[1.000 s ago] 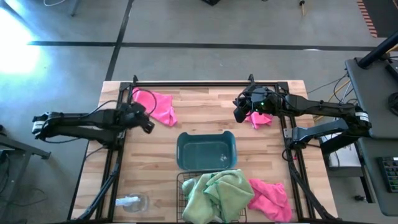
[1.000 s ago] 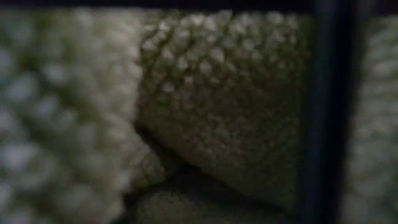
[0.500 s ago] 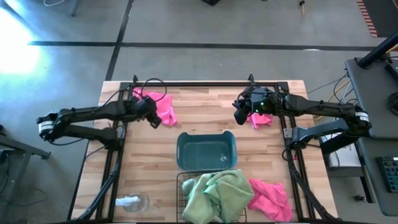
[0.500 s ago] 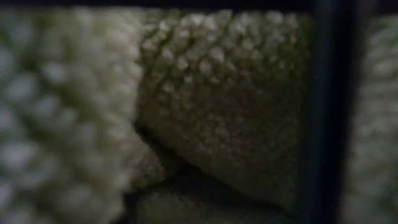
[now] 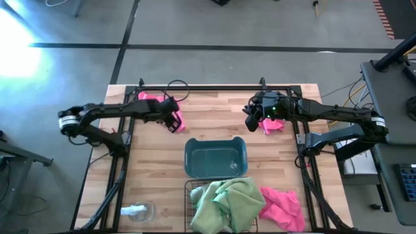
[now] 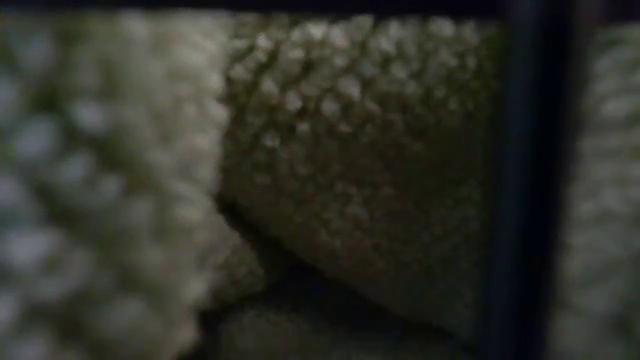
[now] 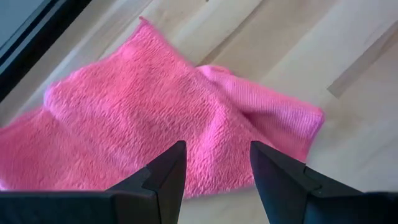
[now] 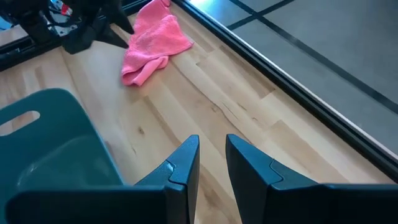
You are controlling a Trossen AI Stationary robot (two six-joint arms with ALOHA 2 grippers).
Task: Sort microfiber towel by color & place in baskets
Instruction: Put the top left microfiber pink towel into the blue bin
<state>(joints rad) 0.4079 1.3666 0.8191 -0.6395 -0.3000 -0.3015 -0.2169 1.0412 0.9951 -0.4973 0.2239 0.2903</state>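
A pink towel (image 5: 156, 104) lies crumpled flat on the table's far left part, and my left gripper (image 5: 173, 121) hovers open over its right edge. In the left wrist view the open fingers frame this pink towel (image 7: 161, 118), with my left gripper (image 7: 214, 171) just above it. My right gripper (image 5: 249, 119) is nearly closed over bare wood far right of centre, and a second pink towel (image 5: 273, 124) lies beside it under the arm. A third pink towel (image 5: 283, 207) lies near right. Green towels (image 5: 226, 203) fill the black wire basket (image 5: 189, 188). The blue-grey bin (image 5: 216, 158) sits at mid-table.
A small white-and-clear object (image 5: 138, 211) lies at the near left. The low view is blocked by green towel (image 6: 350, 170) behind a basket wire (image 6: 525, 180). The right wrist view shows the bin (image 8: 50, 143), the far-left pink towel (image 8: 155, 40) and bare wood between.
My left arm has reached toward the table's right and slightly toward the far edge, bringing its gripper from beside the far-left pink towel to over the towel's right edge. The towels have not moved.
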